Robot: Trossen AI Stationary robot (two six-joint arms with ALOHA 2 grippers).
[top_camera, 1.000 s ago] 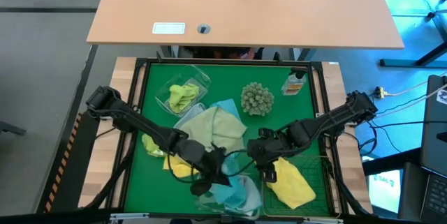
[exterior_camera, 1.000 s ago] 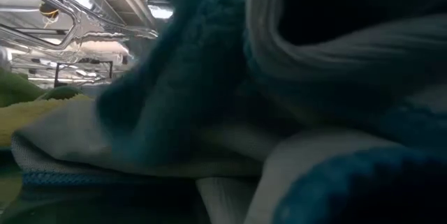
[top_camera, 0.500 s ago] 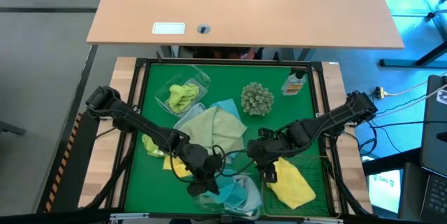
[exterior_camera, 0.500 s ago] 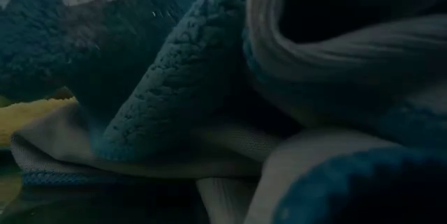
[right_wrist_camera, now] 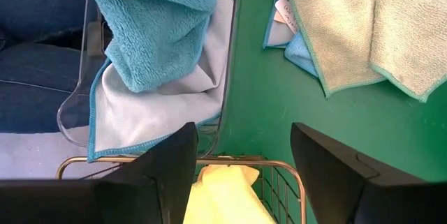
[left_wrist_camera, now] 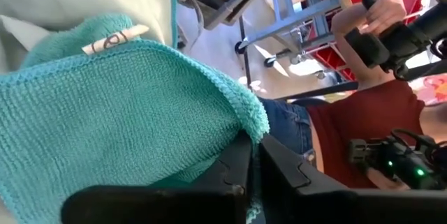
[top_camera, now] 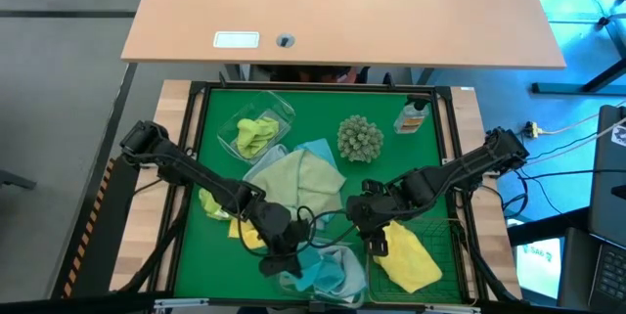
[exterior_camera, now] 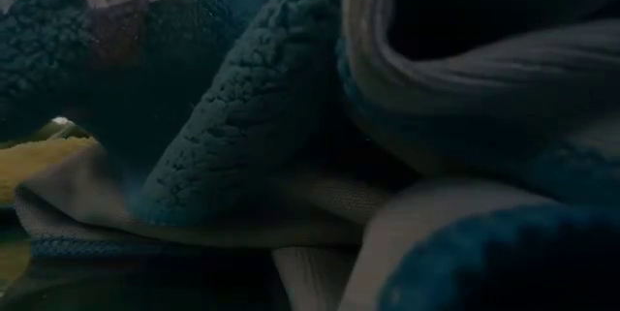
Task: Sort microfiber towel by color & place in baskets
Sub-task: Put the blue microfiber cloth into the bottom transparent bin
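Teal fuzzy cloth fills the clear tub [top_camera: 318, 270] at the near edge of the green tabletop [top_camera: 323, 123], and the left gripper [top_camera: 282, 260] sits right over it. In the left wrist view its fingers [left_wrist_camera: 279, 172] stand nearly pressed together with only a thin slit between them, and the hem of a teal towel [left_wrist_camera: 126, 112] runs down to that slit; whether the cloth is actually pinched there cannot be told. The low view shows nothing but folds of that teal fabric [exterior_camera: 242, 108] and pale backing up close, with a sliver of yellow at one side.

The right gripper [top_camera: 370, 226] hovers just beside the tub, toward the wire mesh basket [top_camera: 445, 255]. Its fingers [right_wrist_camera: 147, 175] are spread wide with nothing between them, above the rim where the tub meets the basket. A yellow towel [top_camera: 406, 260] lies in the mesh basket.

A large pale beige-green towel [top_camera: 298, 182] lies spread in the middle of the tabletop, with a light blue towel [top_camera: 315, 148] peeking out from under its far edge. Another yellow towel [top_camera: 249, 236] lies partly under the left arm. A second clear tub [top_camera: 256, 130] at the far left holds a crumpled lime green towel [top_camera: 256, 133]. A spiky grey-green ball [top_camera: 360, 138] and a small bottle [top_camera: 413, 116] stand near the far edge.

A person in a red top [left_wrist_camera: 363, 123] shows beyond the table in the left wrist view.
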